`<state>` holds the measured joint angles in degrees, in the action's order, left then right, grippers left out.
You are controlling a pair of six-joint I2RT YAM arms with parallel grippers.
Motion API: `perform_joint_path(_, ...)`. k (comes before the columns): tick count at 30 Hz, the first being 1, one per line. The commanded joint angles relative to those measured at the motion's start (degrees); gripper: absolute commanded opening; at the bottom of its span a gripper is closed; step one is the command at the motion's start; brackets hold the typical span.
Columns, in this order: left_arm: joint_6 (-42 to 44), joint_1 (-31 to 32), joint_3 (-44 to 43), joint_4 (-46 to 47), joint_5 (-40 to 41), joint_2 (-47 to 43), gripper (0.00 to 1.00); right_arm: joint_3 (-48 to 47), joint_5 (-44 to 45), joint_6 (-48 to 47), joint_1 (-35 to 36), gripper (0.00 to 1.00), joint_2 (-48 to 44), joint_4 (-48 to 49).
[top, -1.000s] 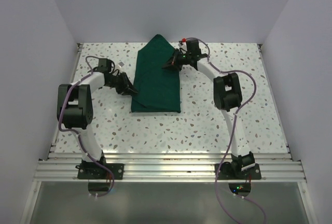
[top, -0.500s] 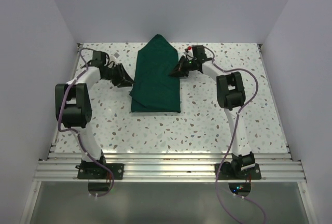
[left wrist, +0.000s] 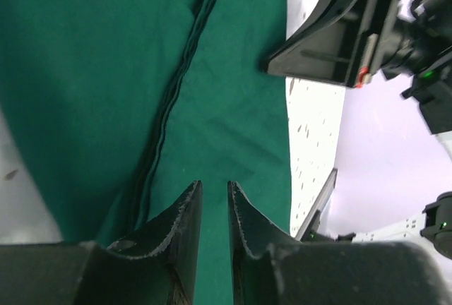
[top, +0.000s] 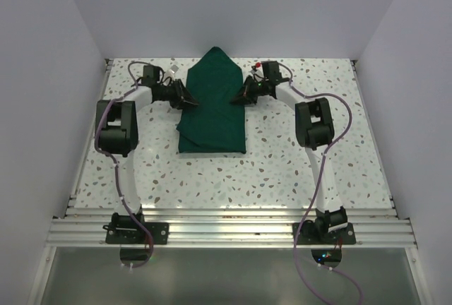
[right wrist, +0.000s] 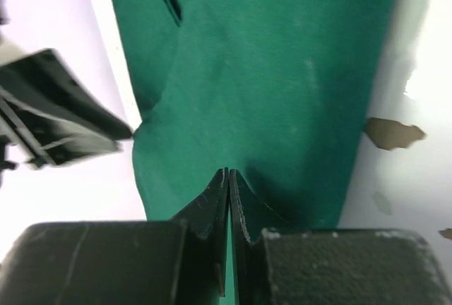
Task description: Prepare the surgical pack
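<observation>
Toward the far middle of the bench [top: 282, 171], 1 dark green drape [top: 212, 107] is lying folded into a long packet, its far end tapering to a point. 2 arms are reaching in, 1 from each side. The right end effector [top: 239, 95] is just over the drape near its right edge, its jaws closed together and the cloth lying smooth at the tips in the right wrist view. The left end effector [top: 187, 99] is sitting at the left edge with its jaws only narrowly apart above a layered fold; whether it is catching any cloth I cannot tell.

Judging from this, folding or wrapping the drape is the step in hand, with both sides being reached for. The next move is probably calling for both end effectors to grip the cloth, so that both arms are lifting evenly and the layers are not slipping.

Counting: 1 drape, 2 arms, 2 end effectors; nothing else of the pack is showing in any view.
</observation>
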<state>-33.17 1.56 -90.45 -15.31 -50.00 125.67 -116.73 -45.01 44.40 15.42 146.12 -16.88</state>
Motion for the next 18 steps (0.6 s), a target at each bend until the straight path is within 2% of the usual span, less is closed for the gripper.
perform_joint_path(1, -1.6, 0.5, -2.4, 3.4, -3.6, 1.7, 0.24, -2.9, -2.2, -0.5, 0.1, 0.04, -2.7, -0.6)
perform_joint_path(9, 2.1, -0.5, -5.8, -5.7, 0.7, 7.2, 0.22, 4.7, -1.3, -0.3, -1.0, 0.04, -4.6, 1.8)
perform_joint_path(12, 2.3, -1.1, -5.4, -6.1, 1.7, 8.2, 0.21, 7.4, -0.9, -1.4, -1.8, 0.04, -4.0, 1.9)
perform_joint_path(18, 2.7, -1.5, -5.6, -6.5, 2.4, 9.2, 0.21, 6.2, -0.5, -4.6, -2.0, 0.04, -1.7, -1.4)
